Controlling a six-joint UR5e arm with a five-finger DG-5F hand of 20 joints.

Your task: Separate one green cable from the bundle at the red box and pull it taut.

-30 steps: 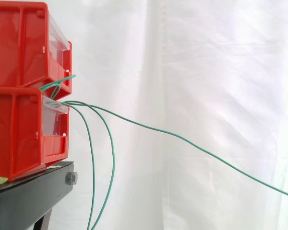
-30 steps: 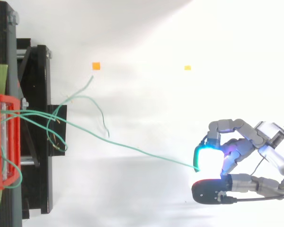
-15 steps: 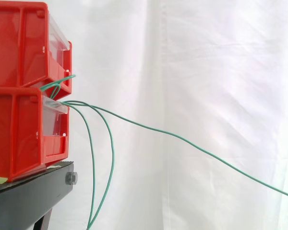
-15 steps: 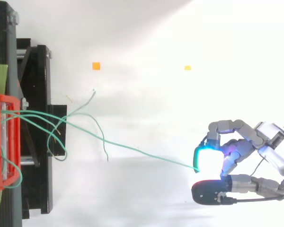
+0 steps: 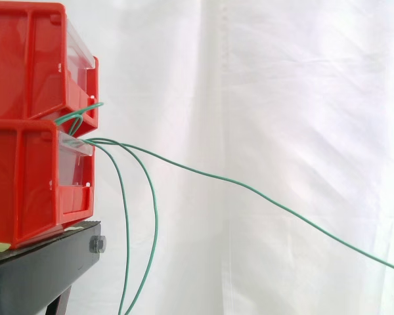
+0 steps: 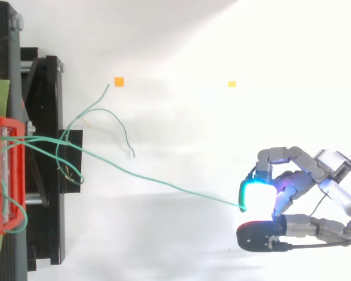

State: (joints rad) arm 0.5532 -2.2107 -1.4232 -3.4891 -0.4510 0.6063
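Two stacked red boxes point(image 5: 33, 125) stand on a black stand at the left; the red box point(image 6: 3, 175) also shows at the left edge from above. A bundle of green cables point(image 5: 85, 131) comes out between them. One green cable point(image 5: 249, 189) runs out to the right in a shallow downward curve; from above this green cable point(image 6: 164, 184) leads to the hand point(image 6: 281, 196) at the lower right. The hand's curled fingers pinch its end between glowing cyan pads point(image 6: 253, 193). Two other cables point(image 5: 141, 223) hang loose from the box.
The black stand point(image 6: 44, 158) sits under the boxes. Loose cable ends point(image 6: 114, 120) lie spread over the white floor near it. Two small orange and yellow markers point(image 6: 119, 81) lie on the floor. A white curtain point(image 5: 282, 98) fills the background.
The hand and the held cable stay in place. The loose cable ends near the stand swing back and forth, now spread upward toward the orange marker.
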